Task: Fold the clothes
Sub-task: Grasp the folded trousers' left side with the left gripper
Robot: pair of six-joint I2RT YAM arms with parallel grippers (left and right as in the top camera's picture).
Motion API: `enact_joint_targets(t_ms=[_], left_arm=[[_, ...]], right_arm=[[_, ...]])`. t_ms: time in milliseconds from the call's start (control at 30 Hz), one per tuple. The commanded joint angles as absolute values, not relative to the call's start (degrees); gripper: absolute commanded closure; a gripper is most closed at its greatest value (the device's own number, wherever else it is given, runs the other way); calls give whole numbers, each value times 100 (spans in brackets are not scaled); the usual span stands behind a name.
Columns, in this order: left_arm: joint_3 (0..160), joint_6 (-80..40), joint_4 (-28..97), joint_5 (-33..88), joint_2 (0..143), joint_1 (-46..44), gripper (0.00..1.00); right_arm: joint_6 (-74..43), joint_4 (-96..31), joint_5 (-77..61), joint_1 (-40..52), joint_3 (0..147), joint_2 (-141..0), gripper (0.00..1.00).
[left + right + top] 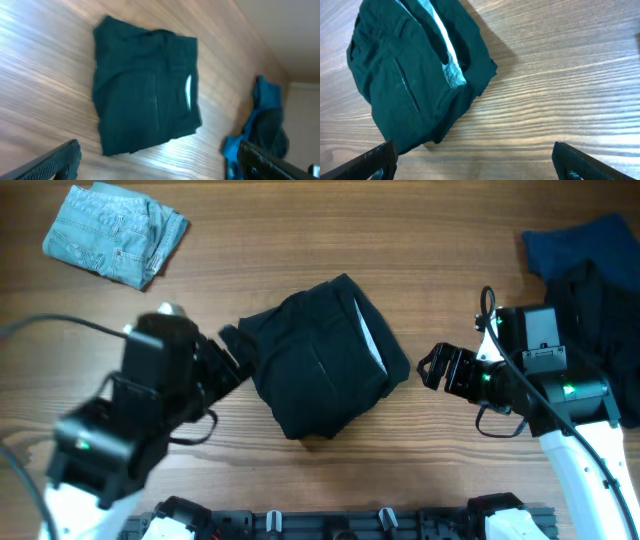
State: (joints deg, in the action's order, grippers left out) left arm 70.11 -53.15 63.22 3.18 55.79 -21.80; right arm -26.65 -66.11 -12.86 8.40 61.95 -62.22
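I have both arms well above the table (440, 260), one on each side of the black garment (325, 360). It lies folded into a rough rectangle on the wood between the two sets of fingertips, with a strip of pale striped lining (447, 60) showing at one fold.

My left gripper (238, 360) is moving high above the table, by the garment's left edge. It is not touching the cloth. Its wrist camera shows both fingers (55, 162) spread wide, nothing between them, and the garment lying flat ahead of the tips.

My right gripper (432, 367) is near the garment's opposite corner, with bare wood between. Its fingers (590, 162) are also spread wide and hold nothing. From that wrist camera the garment lies ahead of the tips, towards the finger at the left of the picture, and the wood ahead of the other finger is bare.

A folded light denim garment (115, 235) lies well apart from the left fingers, beyond them at the table's far corner. Behind the right gripper, beside its arm, sits a loose pile of dark clothes (590, 270), blue over black, not folded.
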Motion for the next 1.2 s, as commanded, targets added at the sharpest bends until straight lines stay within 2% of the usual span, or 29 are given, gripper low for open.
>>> enact_joint_targets(t_ms=[0, 233, 700, 1167], left_arm=[[5441, -6025, 5507, 797, 5256, -2217, 0], [3920, -6012, 3833, 1214, 6003, -2215, 0], [3894, -5284, 3245, 1258, 8165, -2193, 0], [3813, -5223, 1313, 1914, 9579, -2191, 0]], right_arm=[[-2541, -6685, -1409, 816, 6202, -6270, 0], [-2399, -6810, -1431, 816, 6202, -6270, 0], [-2311, -6910, -1503, 816, 6202, -6270, 0], [-2202, -7019, -1557, 816, 6202, -6270, 0]])
